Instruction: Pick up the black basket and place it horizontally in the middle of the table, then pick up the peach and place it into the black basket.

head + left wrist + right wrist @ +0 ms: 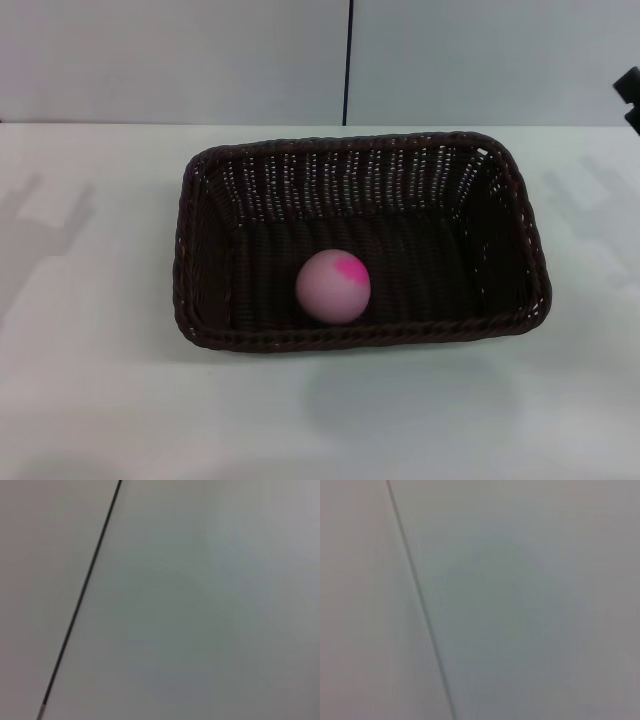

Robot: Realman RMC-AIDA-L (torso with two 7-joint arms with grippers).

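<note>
The black basket (pixel 360 240) lies lengthwise across the middle of the white table (pixel 90 380) in the head view. The pale-pink peach (pixel 333 286) rests inside it on the basket floor, near the front wall, with its bright pink patch facing up. A small black part of my right gripper (pixel 630 95) shows at the right edge, raised and well away from the basket. My left gripper is out of view. Both wrist views show neither basket nor peach.
A pale wall (pixel 200 60) with a dark vertical seam (pixel 350 60) stands behind the table. The wrist views show only this wall and seam (pixel 85 585) (pixel 420 600). Faint arm shadows fall on the table to either side of the basket.
</note>
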